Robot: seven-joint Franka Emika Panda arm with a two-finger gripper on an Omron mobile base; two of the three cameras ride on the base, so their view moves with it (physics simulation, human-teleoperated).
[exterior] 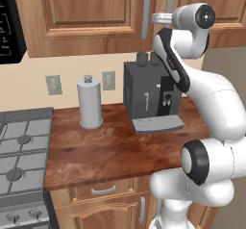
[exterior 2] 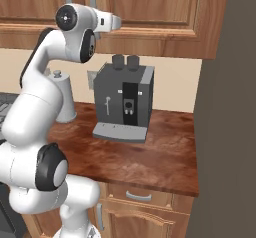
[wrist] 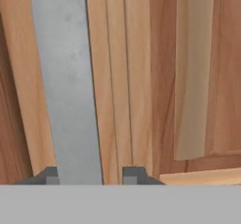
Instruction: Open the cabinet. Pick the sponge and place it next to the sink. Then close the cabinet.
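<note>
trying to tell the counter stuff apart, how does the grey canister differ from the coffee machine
The grey canister is a light grey, round upright cylinder with a knob on top; the coffee machine is dark grey, boxy, with a lighter tray at its front. The canister is narrower and stands nearer the stove; the coffee machine stands wider, to the canister's right in the left base view. Both stand upright on the wooden counter, near the wall.

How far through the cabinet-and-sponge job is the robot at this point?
Nothing is finished: both doors of the cabinet look closed. In hand: the gripper has its fingertips on either side of a grey bar handle, not yet gripping it for the opening pull. Left: swing the door open, take out the sponge, set it by the sink, shut the cabinet.
</note>
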